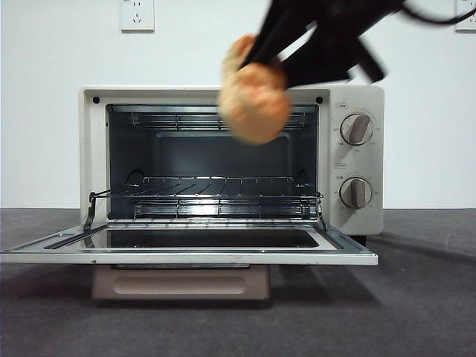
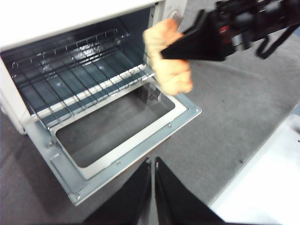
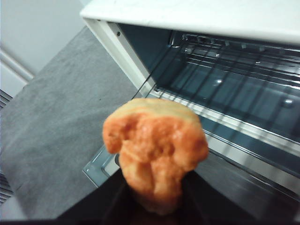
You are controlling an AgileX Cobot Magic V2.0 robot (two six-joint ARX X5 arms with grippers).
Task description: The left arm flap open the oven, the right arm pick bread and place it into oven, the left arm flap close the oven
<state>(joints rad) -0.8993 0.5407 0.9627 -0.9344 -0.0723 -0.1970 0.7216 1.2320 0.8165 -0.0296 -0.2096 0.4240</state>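
Observation:
The cream oven (image 1: pixel 357 97) stands with its glass door (image 1: pixel 186 256) flapped down flat, and the wire rack (image 1: pixel 216 190) inside is bare. My right gripper (image 1: pixel 260 56) comes in from the upper right, shut on the lumpy golden-orange bread (image 1: pixel 255 100). The bread hangs in the air before the top right of the oven's opening. In the right wrist view the bread (image 3: pixel 154 150) sits between the jaws of the right gripper (image 3: pixel 152 190), above the door's corner. My left gripper (image 2: pixel 153 164) hovers shut and holds nothing, in front of the door's edge, looking at the bread (image 2: pixel 171 61) and the oven (image 2: pixel 70 18).
Two round knobs (image 1: pixel 357 128) sit on the oven's right panel. A wall socket (image 1: pixel 137 15) is behind, on the white wall. Grey mat (image 1: pixel 416 297) covers the table around the oven. A white surface (image 2: pixel 262 187) lies beside the mat near my left gripper.

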